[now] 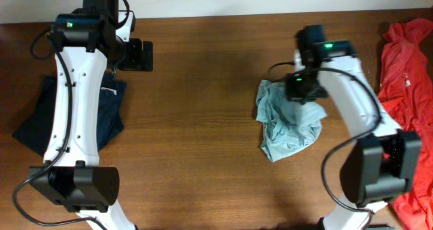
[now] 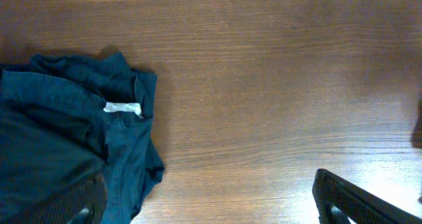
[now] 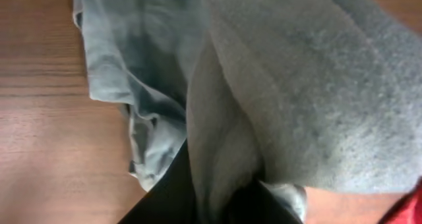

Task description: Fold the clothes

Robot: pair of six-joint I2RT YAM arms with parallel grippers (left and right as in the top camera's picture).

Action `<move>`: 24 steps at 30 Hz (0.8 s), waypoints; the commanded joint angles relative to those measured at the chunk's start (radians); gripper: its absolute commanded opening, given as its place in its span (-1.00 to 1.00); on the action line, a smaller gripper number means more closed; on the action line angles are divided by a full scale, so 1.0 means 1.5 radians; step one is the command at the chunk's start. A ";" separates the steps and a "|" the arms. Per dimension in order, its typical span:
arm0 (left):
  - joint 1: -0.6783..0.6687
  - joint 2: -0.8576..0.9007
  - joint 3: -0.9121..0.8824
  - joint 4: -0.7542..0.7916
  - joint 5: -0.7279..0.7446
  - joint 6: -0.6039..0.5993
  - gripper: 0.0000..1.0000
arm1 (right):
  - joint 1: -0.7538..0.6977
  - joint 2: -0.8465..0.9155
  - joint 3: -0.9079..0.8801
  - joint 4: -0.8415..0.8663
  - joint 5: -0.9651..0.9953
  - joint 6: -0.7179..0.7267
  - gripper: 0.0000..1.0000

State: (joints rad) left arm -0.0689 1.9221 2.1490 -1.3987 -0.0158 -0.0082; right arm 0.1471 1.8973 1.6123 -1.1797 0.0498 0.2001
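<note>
The pale grey-blue T-shirt (image 1: 287,125) lies crumpled on the wooden table right of centre. My right gripper (image 1: 302,88) is raised above the table and is shut on a fold of the T-shirt. In the right wrist view the cloth (image 3: 277,85) fills the frame and runs down between the dark fingers (image 3: 227,197). My left gripper (image 1: 139,55) is at the far left of the table, apart from the T-shirt. In the left wrist view its fingers (image 2: 211,207) stand wide open and empty above bare wood.
A dark navy garment (image 1: 71,115) lies under the left arm at the table's left; it also shows in the left wrist view (image 2: 59,138) with a white label. A red-orange garment (image 1: 409,67) lies along the right edge.
</note>
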 commanded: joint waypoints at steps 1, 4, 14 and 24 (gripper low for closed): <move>0.003 -0.011 0.010 0.001 -0.005 -0.002 0.98 | 0.030 0.038 0.009 0.007 0.027 0.036 -0.58; 0.003 -0.011 0.010 0.001 -0.005 -0.002 0.98 | 0.050 0.056 0.009 0.006 0.025 0.035 -0.38; 0.003 -0.011 0.010 0.001 -0.005 -0.002 0.98 | 0.071 0.016 0.010 -0.034 0.016 0.004 -0.49; 0.003 -0.011 0.010 0.001 -0.005 -0.002 0.98 | 0.081 0.012 0.010 0.072 -0.190 -0.105 -0.06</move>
State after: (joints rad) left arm -0.0689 1.9221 2.1490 -1.3987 -0.0158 -0.0082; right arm 0.2504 1.9438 1.6123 -1.0962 -0.1410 0.0860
